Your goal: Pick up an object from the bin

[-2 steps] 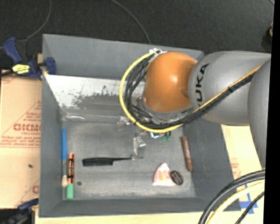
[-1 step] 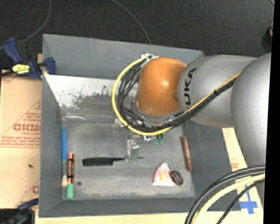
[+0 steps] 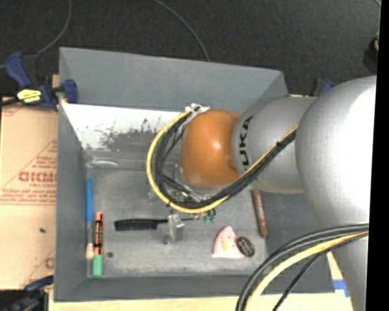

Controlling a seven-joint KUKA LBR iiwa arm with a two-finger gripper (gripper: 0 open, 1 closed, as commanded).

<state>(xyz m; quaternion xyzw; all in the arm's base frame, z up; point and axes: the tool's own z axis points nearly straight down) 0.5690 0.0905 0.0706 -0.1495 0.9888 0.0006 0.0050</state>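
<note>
Camera view shows pincer (image 3: 174, 232), its grip impossible to tell, beside black bar (image 3: 137, 225); pink wedge (image 3: 225, 241), brown stick (image 3: 260, 213) nearby.

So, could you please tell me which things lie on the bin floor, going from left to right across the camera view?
Blue pen → short orange-and-black stick → black handle-like tool → pink piece → brown oval → brown stick.

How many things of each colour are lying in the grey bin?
Blue: 1, a pen
Orange-and-black: 1, a small cylinder
Black: 1, a bar
Pink: 1, a rounded piece
Brown: 2, a stick and an oval
Total: 6
</note>
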